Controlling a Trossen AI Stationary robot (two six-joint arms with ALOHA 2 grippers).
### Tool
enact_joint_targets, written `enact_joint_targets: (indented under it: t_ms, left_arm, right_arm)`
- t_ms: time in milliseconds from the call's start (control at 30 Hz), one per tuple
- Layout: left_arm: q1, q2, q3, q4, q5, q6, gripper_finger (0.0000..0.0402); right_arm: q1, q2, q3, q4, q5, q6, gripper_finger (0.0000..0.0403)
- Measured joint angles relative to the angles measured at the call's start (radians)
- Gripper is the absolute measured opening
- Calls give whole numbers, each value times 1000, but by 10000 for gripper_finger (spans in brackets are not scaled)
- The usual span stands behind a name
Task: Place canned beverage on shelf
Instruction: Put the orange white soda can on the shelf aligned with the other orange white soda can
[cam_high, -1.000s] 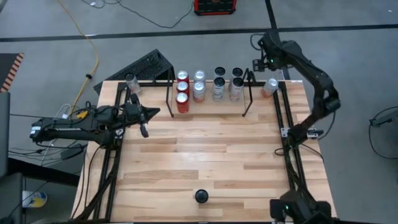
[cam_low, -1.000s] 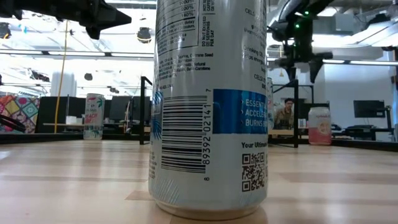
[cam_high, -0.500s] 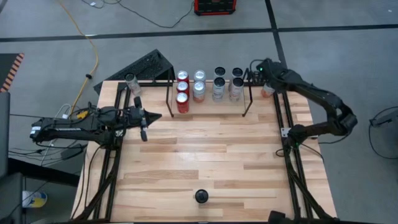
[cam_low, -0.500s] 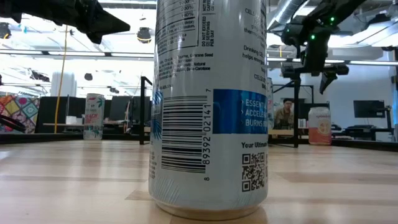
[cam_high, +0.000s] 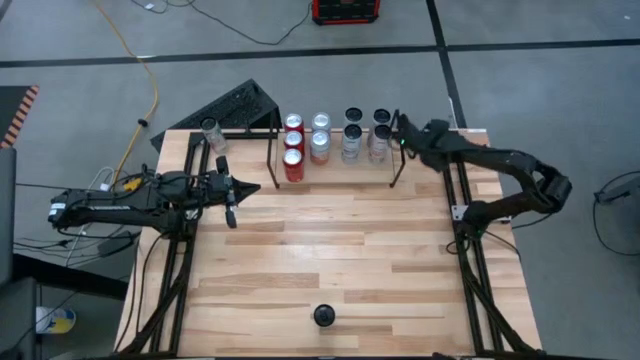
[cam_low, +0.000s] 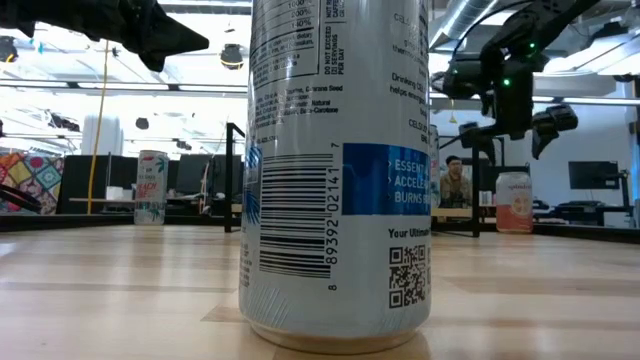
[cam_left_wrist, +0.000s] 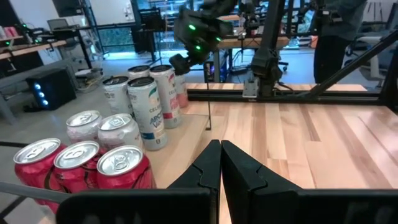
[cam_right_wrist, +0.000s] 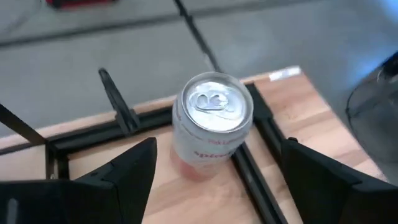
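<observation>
**Hovering over the pink can, nothing gripped yet**

Lowering from here, my right claw (cam_right_wrist: 214, 171) is spread wide above the pink-and-silver can (cam_right_wrist: 212, 124); it stands upright at the desk's (cam_high: 330, 250) far right corner, just beside the black rail (cam_right_wrist: 255, 180); one finger could catch that rail, or a skewed descent could tip the can. The shelf (cam_high: 335, 150), along the far edge, already holds cans. My left claw (cam_left_wrist: 220, 163), pressed together, waits near the left edge.

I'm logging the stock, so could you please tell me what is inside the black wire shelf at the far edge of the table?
The shelf holds nine cans: three red, two silver, four white with dark tops. Their lower parts are hidden.
</observation>
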Motion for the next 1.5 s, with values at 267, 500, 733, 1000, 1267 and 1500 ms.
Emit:
enact_joint_targets:
  t_ms: [267, 500, 733, 1000, 1267, 1500]
  left_arm:
    - [0, 0, 0, 27, -34, 37, 0]
    - [0, 0, 0, 26, -34, 21, 0]
    - [0, 0, 0, 25, -35, 11, 0]
    - [0, 0, 0, 25, -36, 10, 0]
    - [0, 0, 0, 25, -37, 11, 0]
    - [0, 0, 0, 25, -42, 14, 0]
  right_arm:
    - [158, -4, -130, 19, 233, 285, 324]
    - [167, -3, -291, 291, 253, 259, 324]
    - [92, -4, -408, 626, 211, 24, 324]
    - [-73, -4, -427, 926, 45, -296, 324]
    - [-104, 19, -427, 955, 25, -301, 311]
    - [-100, 43, -427, 944, 44, -297, 278]
